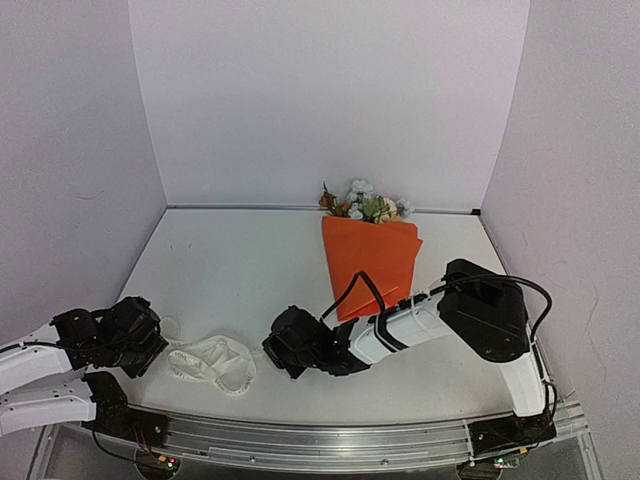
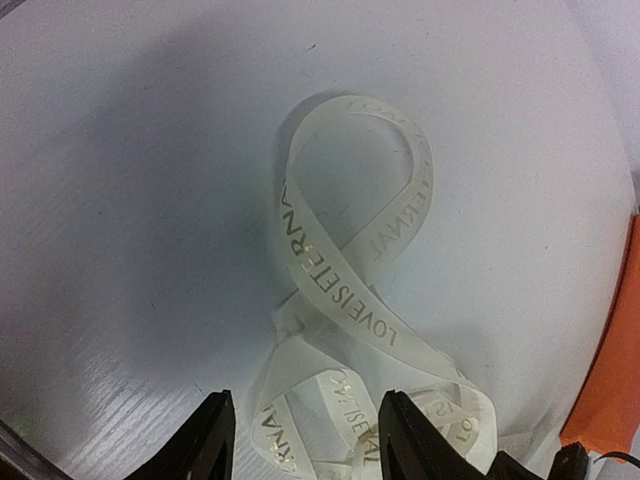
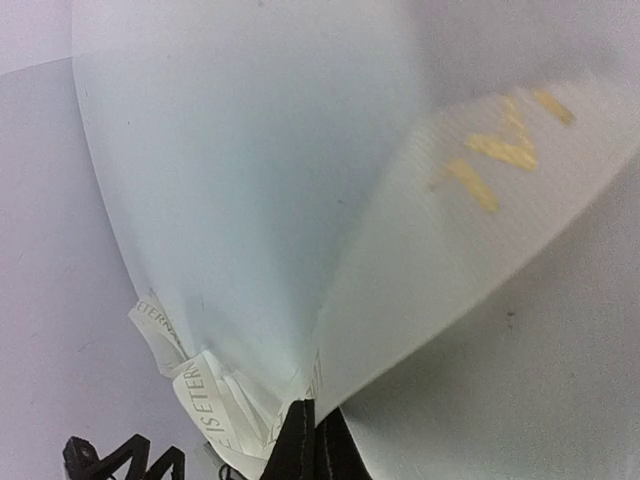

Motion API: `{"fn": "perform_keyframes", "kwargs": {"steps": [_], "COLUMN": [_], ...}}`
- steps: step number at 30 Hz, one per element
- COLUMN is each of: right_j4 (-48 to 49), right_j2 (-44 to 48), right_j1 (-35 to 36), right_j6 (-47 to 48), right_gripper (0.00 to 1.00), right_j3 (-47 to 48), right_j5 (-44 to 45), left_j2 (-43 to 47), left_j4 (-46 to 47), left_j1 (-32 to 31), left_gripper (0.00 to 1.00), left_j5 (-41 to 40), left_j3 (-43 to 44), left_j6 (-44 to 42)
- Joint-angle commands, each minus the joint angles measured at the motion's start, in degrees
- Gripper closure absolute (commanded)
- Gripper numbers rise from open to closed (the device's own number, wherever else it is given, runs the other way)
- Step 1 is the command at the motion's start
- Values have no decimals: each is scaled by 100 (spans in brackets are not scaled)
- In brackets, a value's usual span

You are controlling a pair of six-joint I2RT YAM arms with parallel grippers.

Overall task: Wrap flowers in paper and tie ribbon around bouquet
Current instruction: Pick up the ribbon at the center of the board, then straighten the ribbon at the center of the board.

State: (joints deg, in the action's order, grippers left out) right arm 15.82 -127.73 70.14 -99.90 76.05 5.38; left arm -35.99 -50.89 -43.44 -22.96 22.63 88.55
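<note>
The bouquet (image 1: 370,255) lies at the back middle of the table. Its flowers (image 1: 365,205) poke from the tapering orange paper (image 1: 372,262), and an edge of that paper (image 2: 610,380) shows in the left wrist view. The cream ribbon (image 1: 215,362) lies looped near the front, left of centre. My right gripper (image 1: 272,350) is at its right end, jaws shut (image 3: 315,420) on the ribbon (image 3: 400,250), which fans out from the tips. My left gripper (image 1: 152,340) stands open (image 2: 305,420) at the left end, with loops of lettered ribbon (image 2: 340,290) lying between its fingers.
My right arm (image 1: 440,320) lies across the table in front of the bouquet's narrow end, a black cable (image 1: 360,285) arching over the paper. Lilac walls (image 1: 320,100) close in the back and both sides. A metal rail (image 1: 340,440) runs along the near edge.
</note>
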Motion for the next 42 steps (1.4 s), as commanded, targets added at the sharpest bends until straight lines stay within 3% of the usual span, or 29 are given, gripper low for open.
{"fn": "perform_keyframes", "kwargs": {"steps": [1, 6, 8, 12, 15, 21, 30, 33, 38, 42], "right_j4": [-375, -1254, -1999, -2425, -2587, -2619, -2699, -2726, -2758, -2964], "right_j2": [637, 1141, 1279, 1551, 1647, 1767, 1955, 2134, 2688, 3561], "right_j1": [-27, -27, -27, -25, -19, -18, -18, -38, -258, -712], "right_j6": [961, 2163, 2887, 3654, 3935, 4126, 4262, 4321, 4375, 4518], "right_gripper": [100, 100, 100, 100, 100, 100, 100, 100, 100, 100], "right_j3": [-61, 416, 828, 1004, 1052, 1059, 948, 802, 291, -266], "right_j5": [227, 330, 370, 412, 387, 388, 533, 671, 763, 986], "left_j2": [-316, -1052, -1262, -1641, -1893, -2580, -2691, -2954, -3406, -3070], "left_j4": [301, 1128, 1518, 2197, 2335, 2570, 2311, 2489, 3101, 2965], "left_j1": [68, 399, 728, 1529, 1879, 1988, 1997, 2003, 2069, 2231], "left_gripper": [48, 42, 41, 39, 40, 42, 51, 61, 97, 100], "left_j5": [-446, -114, 288, 981, 1130, 1425, 953, 972, 1267, 1044], "left_j3": [-37, 132, 129, 117, 260, 431, 256, 267, 407, 1149], "left_j6": [68, -634, -946, -1480, -1877, -2209, -1881, -1866, -2101, -2613]}}
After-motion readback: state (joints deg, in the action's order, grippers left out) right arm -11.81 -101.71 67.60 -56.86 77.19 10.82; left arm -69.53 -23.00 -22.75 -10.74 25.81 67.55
